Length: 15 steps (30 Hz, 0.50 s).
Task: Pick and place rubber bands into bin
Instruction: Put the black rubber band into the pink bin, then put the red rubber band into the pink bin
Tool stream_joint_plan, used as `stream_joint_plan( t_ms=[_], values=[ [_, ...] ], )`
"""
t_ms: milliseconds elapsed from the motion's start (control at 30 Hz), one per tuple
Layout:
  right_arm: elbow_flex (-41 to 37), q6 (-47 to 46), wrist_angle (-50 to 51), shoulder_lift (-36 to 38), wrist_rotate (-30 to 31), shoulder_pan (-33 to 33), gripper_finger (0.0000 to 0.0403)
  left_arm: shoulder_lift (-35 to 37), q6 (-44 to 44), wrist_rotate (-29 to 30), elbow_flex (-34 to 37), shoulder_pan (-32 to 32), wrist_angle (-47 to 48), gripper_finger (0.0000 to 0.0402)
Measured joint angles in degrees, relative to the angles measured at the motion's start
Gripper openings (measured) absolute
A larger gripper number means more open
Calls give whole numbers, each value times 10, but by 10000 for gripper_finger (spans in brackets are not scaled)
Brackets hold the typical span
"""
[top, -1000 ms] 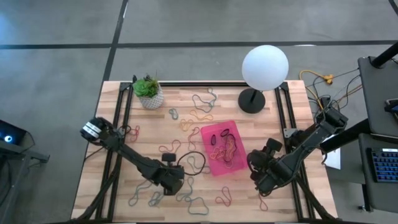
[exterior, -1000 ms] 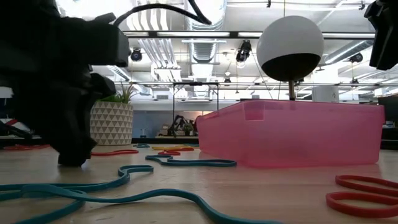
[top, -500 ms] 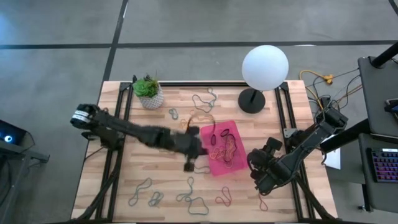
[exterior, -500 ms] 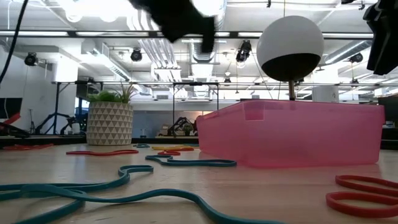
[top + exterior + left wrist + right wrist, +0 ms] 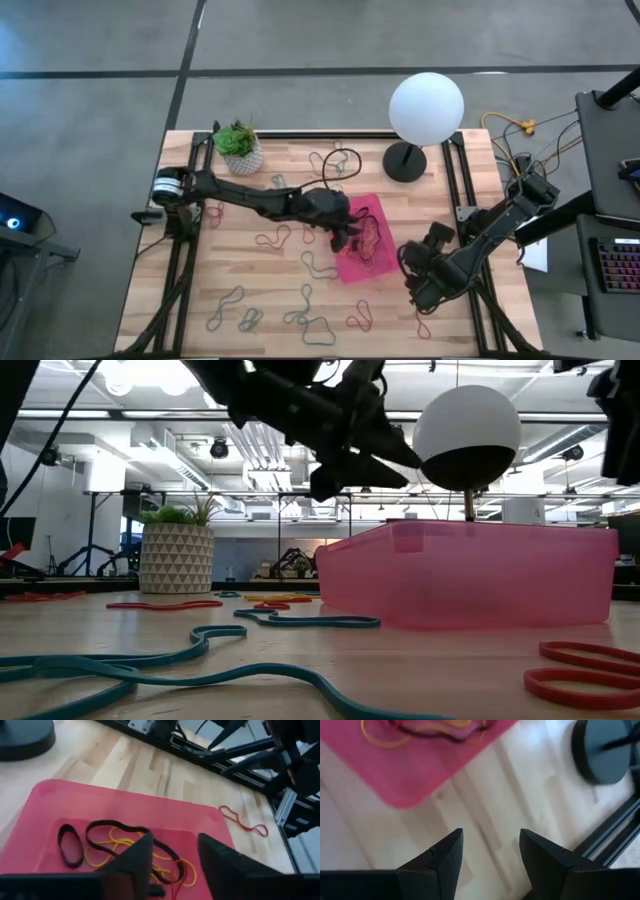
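Observation:
The pink bin [image 5: 350,270] stands right of the table's middle and holds several black, yellow and orange rubber bands [image 5: 125,845]. My left gripper [image 5: 347,230] hangs open above the bin's left part, clear of the bands [image 5: 175,840]; in the low view it is well above the rim [image 5: 370,465]. My right gripper [image 5: 412,268] waits open just right of the bin, over bare wood [image 5: 490,852]. More rubber bands lie loose on the table, among them one [image 5: 320,265] beside the bin and several near the front edge [image 5: 305,320].
A white pot with a green plant [image 5: 240,150] stands at the far left. A globe lamp [image 5: 426,108] on a black base [image 5: 404,162] stands behind the bin. Black rails [image 5: 195,230] run along both table sides. A teal band [image 5: 290,622] and red ones [image 5: 580,670] lie in front of the bin.
My left gripper has risen from the table near its front edge and swung toward the far right, ending over the bin. In the low view its fingers were together at the tabletop then and stand apart now.

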<state>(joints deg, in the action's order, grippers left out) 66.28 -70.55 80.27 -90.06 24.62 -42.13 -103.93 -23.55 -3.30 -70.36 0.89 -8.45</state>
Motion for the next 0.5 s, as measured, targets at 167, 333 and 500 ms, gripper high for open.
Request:
stream_joint_plan(
  t_ms=[167, 333, 500],
  values=[
    [-1, 44, -1, 0, -99, -19, 183, 40, 4, -35, -5, 6, 41, 197],
    [-2, 125, -12, 0, -112, -82, 183, 90, 4, -43, -4, 17, 190, 203],
    [-18, 234, -113, 0, -116, -131, 183, 104, -4, -38, -1, 33, 303, 203]
  ],
)
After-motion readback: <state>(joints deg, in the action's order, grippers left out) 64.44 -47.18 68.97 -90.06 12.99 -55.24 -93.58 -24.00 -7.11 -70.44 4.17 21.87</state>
